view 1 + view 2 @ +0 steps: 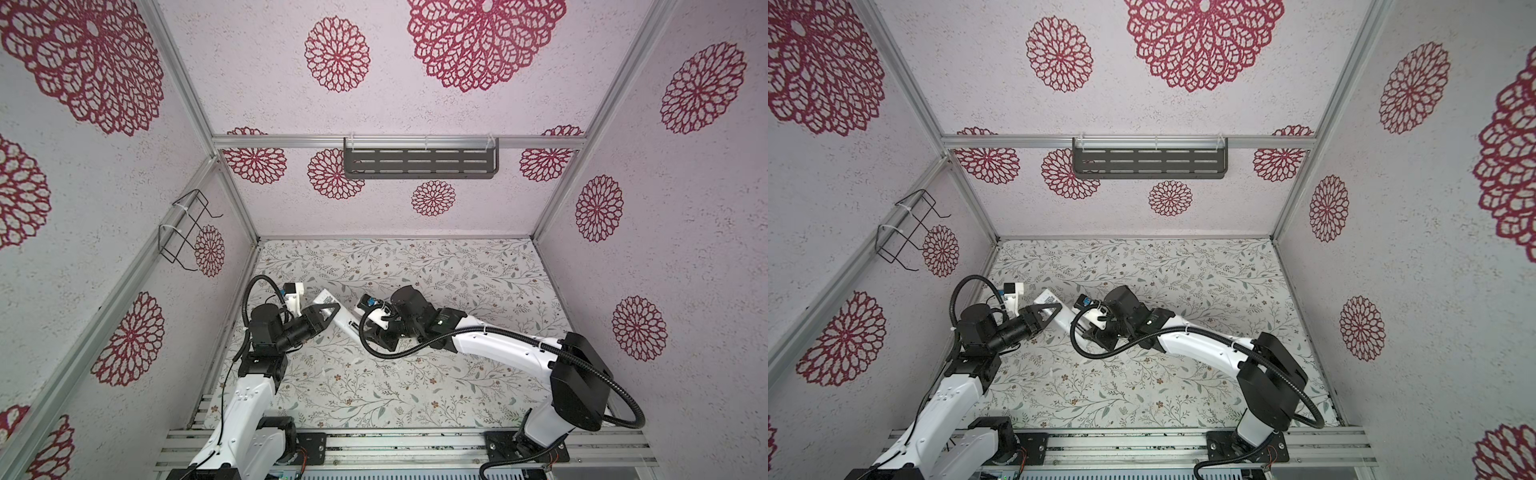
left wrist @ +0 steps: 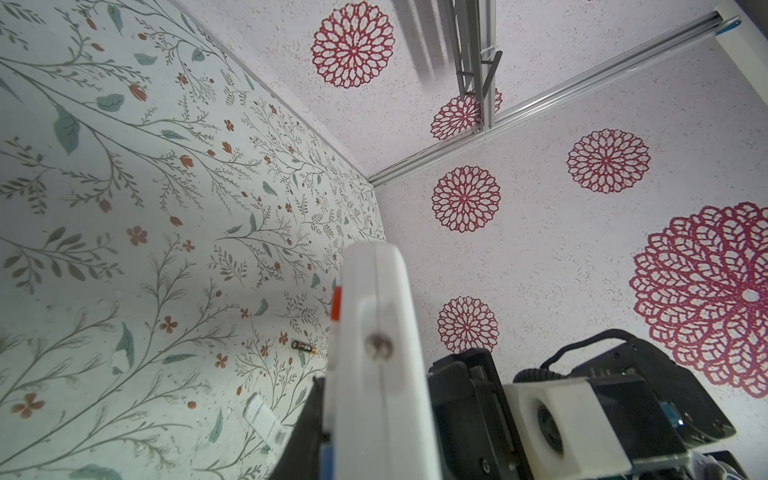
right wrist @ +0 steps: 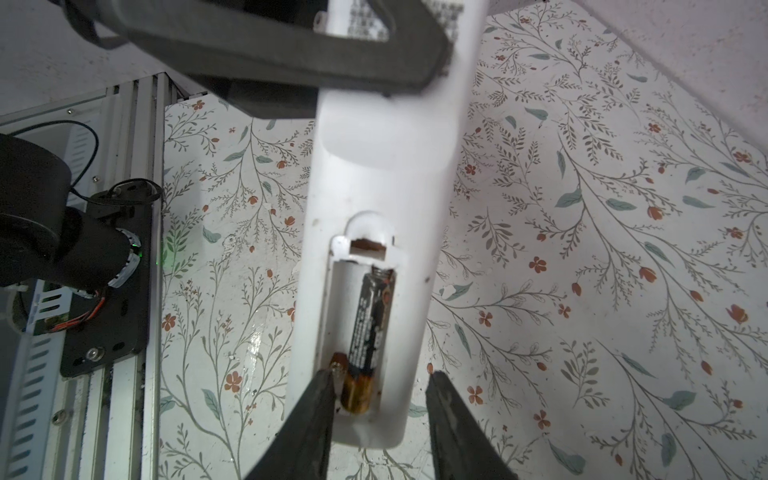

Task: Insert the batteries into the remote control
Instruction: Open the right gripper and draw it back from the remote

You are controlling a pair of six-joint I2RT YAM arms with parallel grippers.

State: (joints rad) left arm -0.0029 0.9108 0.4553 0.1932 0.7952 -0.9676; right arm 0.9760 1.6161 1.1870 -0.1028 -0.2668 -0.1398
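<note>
Left gripper (image 1: 337, 308): jaws clamped across the remote control (image 1: 348, 321) near its far end, holding it tilted above the table (image 1: 415, 374); seen so in both top views.

Right gripper (image 3: 382, 375): jaws parted, gripping nothing, at the remote control's bay end. One finger (image 3: 316, 411) lies over the bay's edge beside the first battery's gold tip. The other (image 3: 453, 415) stands just outside the white casing.

Table: floral-printed surface.

Remote control: slim white bar, plain back towards the right wrist camera, bay uncovered.

First battery (image 3: 370, 324): dark, lengthwise in one side of the bay, far end at the spring; whether fully seated cannot be told.

Second battery (image 2: 302, 345): lying on the table, apart from the remote control.
</note>
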